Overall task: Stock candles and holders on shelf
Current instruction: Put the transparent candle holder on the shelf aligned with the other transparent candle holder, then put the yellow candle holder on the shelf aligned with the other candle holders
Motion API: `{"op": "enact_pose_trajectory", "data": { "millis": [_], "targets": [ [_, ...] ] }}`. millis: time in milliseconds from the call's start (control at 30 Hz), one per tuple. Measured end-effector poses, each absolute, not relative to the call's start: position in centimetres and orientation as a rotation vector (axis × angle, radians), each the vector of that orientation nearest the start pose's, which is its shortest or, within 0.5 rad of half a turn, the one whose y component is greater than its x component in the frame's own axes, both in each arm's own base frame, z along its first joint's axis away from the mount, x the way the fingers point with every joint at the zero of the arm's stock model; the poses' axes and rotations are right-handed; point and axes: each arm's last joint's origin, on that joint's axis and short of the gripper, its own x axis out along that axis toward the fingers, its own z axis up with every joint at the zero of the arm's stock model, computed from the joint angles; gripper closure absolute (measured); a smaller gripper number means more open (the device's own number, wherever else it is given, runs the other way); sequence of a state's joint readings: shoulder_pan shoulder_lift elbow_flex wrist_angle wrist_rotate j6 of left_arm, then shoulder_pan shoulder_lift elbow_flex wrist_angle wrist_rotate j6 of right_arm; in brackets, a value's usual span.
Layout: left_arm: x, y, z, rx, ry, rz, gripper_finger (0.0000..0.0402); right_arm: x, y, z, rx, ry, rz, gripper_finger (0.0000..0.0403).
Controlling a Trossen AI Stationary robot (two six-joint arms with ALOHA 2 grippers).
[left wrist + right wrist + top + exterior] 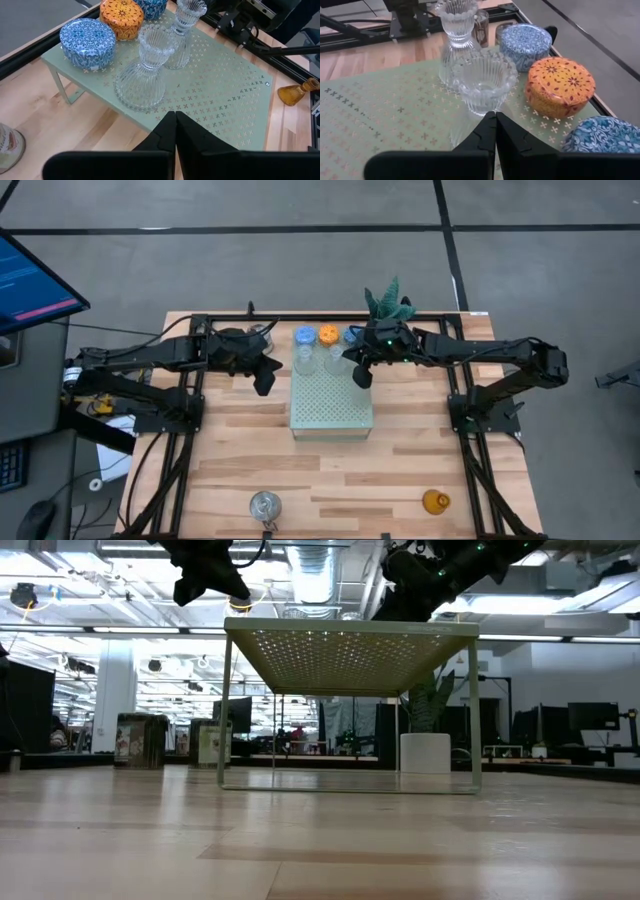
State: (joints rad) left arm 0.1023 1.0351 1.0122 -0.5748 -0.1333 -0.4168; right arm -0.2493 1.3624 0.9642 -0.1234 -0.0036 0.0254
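Observation:
The mint-green perforated shelf [331, 415] stands on the wooden table. At its far end sit two blue candles [88, 36] [525, 44] and an orange candle [560, 87]. Two clear ribbed glass holders [487, 82] [457, 40] stand on their bases just in front of the candles. My left gripper [265, 380] is shut and empty, raised off the shelf's left edge. My right gripper [362, 375] is shut and empty above the shelf's right part, near one clear holder. An amber glass holder [435, 501] and a silver tin [265, 505] sit near the table's near edge.
A green plant in a white pot [388, 305] stands behind the shelf's far right corner. More silver tins [481, 26] sit on the table left of the shelf, near the left arm. The shelf's near half [225, 95] is bare. A monitor [30, 280] stands at the far left.

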Motion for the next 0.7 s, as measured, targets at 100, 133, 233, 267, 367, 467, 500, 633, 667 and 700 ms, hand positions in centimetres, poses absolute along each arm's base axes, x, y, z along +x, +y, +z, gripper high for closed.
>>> {"op": "enact_pose_trajectory", "data": {
  "millis": [100, 133, 233, 267, 367, 467, 500, 633, 667, 700],
  "targets": [
    [21.0, 2.5, 33.1, -0.393, 0.542, 0.35, 0.0398, 28.9, -7.3, 27.4, 0.091, 0.516, -0.246, 0.0403],
    [21.0, 2.5, 33.1, -0.393, 0.542, 0.35, 0.0398, 28.9, -7.3, 27.4, 0.091, 0.516, -0.245, 0.0403],
    [21.0, 2.5, 33.1, -0.393, 0.542, 0.35, 0.0396, 29.0, -7.3, 27.5, 0.088, 0.507, -0.238, 0.0403],
    [21.0, 2.5, 33.1, -0.393, 0.542, 0.35, 0.0395, 29.0, -7.3, 27.5, 0.085, 0.505, -0.237, 0.0403],
    [21.0, 2.5, 33.1, -0.393, 0.542, 0.35, 0.0396, 29.0, -7.3, 27.5, 0.089, 0.503, -0.218, 0.0403],
    [21.0, 2.5, 33.1, -0.393, 0.542, 0.35, 0.0398, 29.0, -7.2, 27.5, 0.093, 0.502, -0.193, 0.0403],
    [21.0, 2.5, 33.1, -0.393, 0.542, 0.35, 0.0397, 29.0, -7.2, 27.5, 0.093, 0.503, -0.193, 0.0403],
    [21.0, 2.5, 33.1, -0.393, 0.542, 0.35, 0.0395, 28.5, -7.1, 27.5, 0.112, 0.539, -0.196, 0.0403],
    [21.0, 2.5, 33.1, -0.394, 0.542, 0.35, 0.0396, 28.1, -7.0, 27.7, 0.127, 0.557, -0.2, 0.0403],
    [21.0, 2.5, 33.1, -0.396, 0.541, 0.351, 0.0397, 27.5, -6.8, 28.3, 0.143, 0.581, -0.202, 0.0403]
  ]
}}
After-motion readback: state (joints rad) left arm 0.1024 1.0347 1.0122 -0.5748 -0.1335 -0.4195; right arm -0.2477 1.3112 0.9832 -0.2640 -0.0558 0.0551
